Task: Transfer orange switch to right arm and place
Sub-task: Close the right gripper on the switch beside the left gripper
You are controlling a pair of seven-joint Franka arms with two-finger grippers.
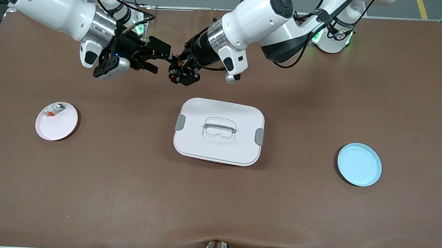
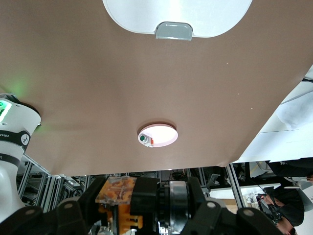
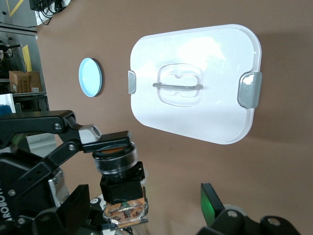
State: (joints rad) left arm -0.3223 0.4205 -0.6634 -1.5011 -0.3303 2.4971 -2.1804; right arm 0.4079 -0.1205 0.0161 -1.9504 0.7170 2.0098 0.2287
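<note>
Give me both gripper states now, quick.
Left gripper: shut on the orange switch, up over the table.
Right gripper: open, fingers either side of the switch, not yet gripping.

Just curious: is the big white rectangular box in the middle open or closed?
Closed. The white rectangular box has its handled lid flat on top, with grey clips at both ends.

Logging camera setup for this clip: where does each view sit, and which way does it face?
Front view: high across the table, facing both arm bases; left end effector shut on the tiny black orange-capped switch, open right end effector beside it.
Left wrist view: looks over brown table at round pink plate.
Right wrist view: sees the switch.
Shared: white rectangular lidded box in all three.
</note>
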